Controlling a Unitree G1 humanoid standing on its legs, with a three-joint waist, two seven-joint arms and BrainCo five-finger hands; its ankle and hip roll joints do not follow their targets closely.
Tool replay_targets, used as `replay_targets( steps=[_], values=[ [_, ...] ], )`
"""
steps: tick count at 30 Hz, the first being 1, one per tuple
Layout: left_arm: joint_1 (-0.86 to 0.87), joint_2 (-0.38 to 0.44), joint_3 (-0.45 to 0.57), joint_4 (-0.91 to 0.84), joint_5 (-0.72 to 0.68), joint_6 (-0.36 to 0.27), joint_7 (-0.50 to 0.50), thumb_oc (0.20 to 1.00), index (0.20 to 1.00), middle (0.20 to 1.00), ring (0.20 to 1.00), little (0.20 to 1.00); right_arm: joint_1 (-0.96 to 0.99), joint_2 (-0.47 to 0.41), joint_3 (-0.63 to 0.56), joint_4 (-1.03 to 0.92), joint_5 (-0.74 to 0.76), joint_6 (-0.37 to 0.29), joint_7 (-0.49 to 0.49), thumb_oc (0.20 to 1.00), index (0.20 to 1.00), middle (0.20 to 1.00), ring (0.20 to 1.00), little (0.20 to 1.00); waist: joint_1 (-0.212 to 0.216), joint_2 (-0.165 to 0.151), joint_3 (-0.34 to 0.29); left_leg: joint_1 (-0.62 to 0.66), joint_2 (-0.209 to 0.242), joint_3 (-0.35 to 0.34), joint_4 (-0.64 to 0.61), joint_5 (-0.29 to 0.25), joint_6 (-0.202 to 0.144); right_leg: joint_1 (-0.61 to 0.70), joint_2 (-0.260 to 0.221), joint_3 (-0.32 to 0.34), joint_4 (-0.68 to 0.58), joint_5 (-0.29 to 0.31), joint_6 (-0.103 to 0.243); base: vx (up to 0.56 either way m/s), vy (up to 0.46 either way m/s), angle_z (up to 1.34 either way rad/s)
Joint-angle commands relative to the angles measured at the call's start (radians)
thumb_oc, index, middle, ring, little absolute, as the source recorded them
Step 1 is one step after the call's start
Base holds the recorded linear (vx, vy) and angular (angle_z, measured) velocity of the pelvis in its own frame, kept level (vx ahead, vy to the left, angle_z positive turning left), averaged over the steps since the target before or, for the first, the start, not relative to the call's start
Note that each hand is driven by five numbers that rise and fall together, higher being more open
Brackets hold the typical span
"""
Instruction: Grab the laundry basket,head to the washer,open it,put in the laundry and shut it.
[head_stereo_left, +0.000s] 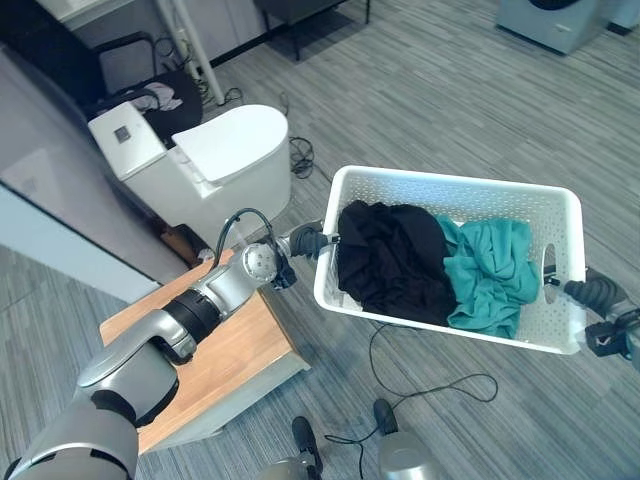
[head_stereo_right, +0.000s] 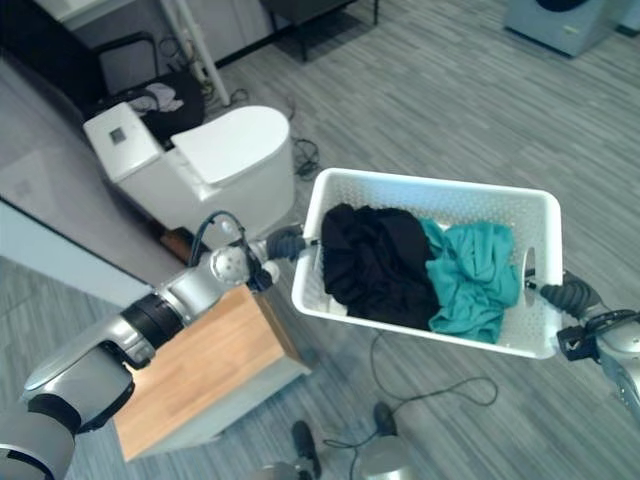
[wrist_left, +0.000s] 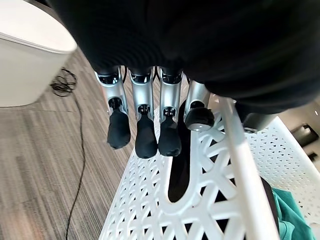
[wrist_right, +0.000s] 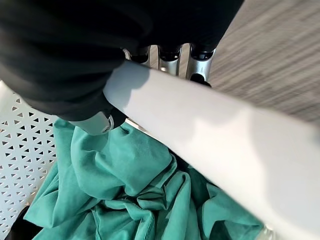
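White laundry basket (head_stereo_left: 470, 195) held aloft, left hand (head_stereo_left: 308, 242) and right hand (head_stereo_left: 590, 292) curled round its end handles

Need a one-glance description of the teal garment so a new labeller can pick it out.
Find the white perforated laundry basket held over the grey plank floor between the left hand and right hand. Two garments lie inside it. The teal garment is the crumpled one at the right-hand end, beside the black garment; colour alone separates them.

Left hand (wrist_left: 145, 130) extended forward, fingers hooked over the laundry basket (head_stereo_left: 520, 200) end rim. Right hand (head_stereo_left: 590, 292) clasps the opposite rim.
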Motion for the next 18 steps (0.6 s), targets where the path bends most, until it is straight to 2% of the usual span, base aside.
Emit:
replay_targets(
  steps=[1, 3, 4, 5, 6, 7, 8, 9, 10, 11, 13, 14, 15, 16, 18],
  values=[
    [-0.149, 0.005, 0.002, 0.190, 0.012, -0.055, 0.068, 0.200, 0.200, 0.200, 0.200, 0.200, -0.143, -0.042, 0.002, -0.021, 0.103, -0.115, 0.035, 0.200, 0.200, 0.200, 0.200, 0.200, 0.065, -0.069, -0.113, 0.018, -0.032, -0.349, 0.218, -0.200, -0.028, -0.104, 0.053, 0.127, 0.083, -0.003, 0.050, -0.12, 0.180, -1.61],
    [-0.153, 0.001, 0.005, 0.219, 0.017, -0.058, 0.075, 0.200, 0.200, 0.200, 0.200, 0.200, -0.175, -0.013, 0.017, 0.002, 0.096, -0.109, 0.029, 0.200, 0.200, 0.200, 0.200, 0.200, 0.057, -0.064, -0.106, 0.033, -0.063, -0.412, 0.207, -0.236, -0.015, -0.140, 0.067, 0.204, 0.107, 0.014, 0.071, -0.14, 0.252, -1.65],
    [-0.155, -0.004, 0.008, 0.235, 0.019, -0.061, 0.076, 0.200, 0.200, 0.200, 0.200, 0.200, -0.190, -0.003, 0.020, 0.009, 0.094, -0.109, 0.027, 0.200, 0.200, 0.200, 0.200, 0.200, 0.051, -0.061, -0.098, 0.043, -0.067, -0.389, 0.199, -0.251, -0.007, -0.154, 0.067, 0.231, 0.111, 0.024, 0.085, -0.24, 0.445, -0.91],
    [-0.171, -0.023, 0.014, 0.271, 0.024, -0.065, 0.086, 0.200, 0.200, 0.200, 0.200, 0.200, -0.234, 0.025, 0.023, 0.033, 0.104, -0.115, 0.008, 0.200, 0.200, 0.200, 0.200, 0.200, 0.038, -0.053, -0.079, 0.052, -0.079, -0.322, 0.195, -0.276, 0.013, -0.174, 0.053, 0.276, 0.098, 0.056, 0.122, -0.20, 0.351, -0.86],
    [-0.172, -0.023, 0.013, 0.272, 0.024, -0.065, 0.086, 0.200, 0.200, 0.200, 0.200, 0.200, -0.236, 0.026, 0.024, 0.034, 0.104, -0.115, 0.008, 0.200, 0.200, 0.200, 0.200, 0.200, 0.040, -0.057, -0.081, 0.050, -0.082, -0.319, 0.193, -0.272, 0.013, -0.178, 0.050, 0.280, 0.097, 0.059, 0.123, -0.33, 0.493, -1.34],
    [-0.165, -0.019, 0.015, 0.280, 0.043, -0.070, 0.085, 0.200, 0.200, 0.200, 0.200, 0.200, -0.228, 0.057, -0.006, 0.033, 0.097, -0.120, -0.009, 0.200, 0.200, 0.200, 0.200, 0.200, 0.037, -0.050, -0.057, 0.047, -0.106, -0.261, 0.178, -0.274, 0.040, -0.214, 0.028, 0.283, 0.096, 0.074, 0.153, -0.20, 0.252, -1.15],
    [-0.166, -0.019, 0.014, 0.281, 0.043, -0.070, 0.085, 0.200, 0.200, 0.200, 0.200, 0.200, -0.227, 0.058, -0.007, 0.032, 0.097, -0.120, -0.010, 0.200, 0.200, 0.200, 0.200, 0.200, 0.040, -0.054, -0.059, 0.044, -0.109, -0.258, 0.176, -0.270, 0.040, -0.219, 0.025, 0.287, 0.095, 0.077, 0.155, -0.30, 0.305, -1.30],
    [-0.157, -0.007, 0.023, 0.265, 0.050, -0.073, 0.087, 0.200, 0.200, 0.200, 0.200, 0.200, -0.200, 0.067, -0.034, 0.009, 0.086, -0.117, -0.008, 0.200, 0.200, 0.200, 0.200, 0.200, 0.048, -0.052, -0.040, 0.041, -0.111, -0.224, 0.164, -0.263, 0.046, -0.249, 0.007, 0.231, 0.116, 0.075, 0.155, -0.29, 0.142, -1.15],
    [-0.126, 0.020, 0.056, 0.240, 0.057, -0.066, 0.088, 0.200, 0.200, 0.200, 0.200, 0.200, -0.142, 0.087, -0.080, -0.027, 0.080, -0.125, -0.006, 0.200, 0.200, 0.200, 0.200, 0.200, 0.066, -0.038, -0.010, 0.039, -0.100, -0.159, 0.158, -0.250, 0.045, -0.260, -0.068, -0.020, 0.160, 0.040, 0.110, -0.36, 0.185, -1.27],
    [-0.106, 0.039, 0.073, 0.218, 0.058, -0.062, 0.083, 0.200, 0.200, 0.200, 0.200, 0.200, -0.109, 0.097, -0.100, -0.037, 0.065, -0.123, -0.002, 0.200, 0.200, 0.200, 0.200, 0.200, 0.070, -0.032, 0.000, 0.041, -0.092, -0.128, 0.153, -0.242, 0.049, -0.252, -0.089, -0.116, 0.195, 0.015, 0.093, -0.32, 0.164, -1.18],
    [-0.084, 0.062, 0.095, 0.185, 0.062, -0.053, 0.082, 0.200, 0.200, 0.200, 0.200, 0.200, -0.057, 0.121, -0.129, -0.047, 0.054, -0.123, 0.002, 0.200, 0.200, 0.200, 0.200, 0.200, 0.082, -0.032, -0.007, 0.038, -0.081, -0.074, 0.135, -0.222, 0.062, -0.230, -0.097, -0.183, 0.266, -0.023, 0.075, -0.19, 0.090, -0.83],
    [-0.077, 0.069, 0.102, 0.181, 0.060, -0.050, 0.082, 0.200, 0.200, 0.200, 0.200, 0.200, -0.050, 0.129, -0.129, -0.051, 0.048, -0.118, 0.007, 0.200, 0.200, 0.200, 0.200, 0.200, 0.086, -0.031, -0.010, 0.043, -0.076, -0.063, 0.126, -0.221, 0.065, -0.216, -0.091, -0.190, 0.288, -0.038, 0.068, -0.18, 0.045, -1.03],
    [-0.073, 0.092, 0.111, 0.172, 0.058, -0.045, 0.088, 0.200, 0.200, 0.200, 0.200, 0.200, -0.047, 0.147, -0.119, -0.049, 0.046, -0.121, 0.013, 0.200, 0.200, 0.200, 0.200, 0.200, 0.114, -0.035, -0.030, 0.035, -0.067, -0.026, 0.118, -0.209, 0.075, -0.171, -0.091, -0.249, 0.324, -0.073, 0.060, -0.12, 0.013, -1.04],
    [-0.073, 0.092, 0.111, 0.172, 0.058, -0.045, 0.088, 0.200, 0.200, 0.200, 0.200, 0.200, -0.048, 0.148, -0.119, -0.049, 0.045, -0.121, 0.013, 0.200, 0.200, 0.200, 0.200, 0.200, 0.114, -0.036, -0.031, 0.033, -0.068, -0.025, 0.118, -0.206, 0.075, -0.173, -0.091, -0.249, 0.322, -0.070, 0.060, -0.14, -0.024, -1.21],
    [-0.062, 0.124, 0.126, 0.160, 0.054, -0.039, 0.092, 0.200, 0.200, 0.200, 0.200, 0.200, -0.064, 0.177, -0.078, -0.035, 0.041, -0.115, 0.024, 0.200, 0.200, 0.200, 0.200, 0.200, 0.164, -0.048, -0.063, 0.022, -0.052, 0.040, 0.089, -0.184, 0.073, -0.098, -0.101, -0.353, 0.304, -0.102, 0.052, -0.14, -0.109, -1.05]
  ],
)
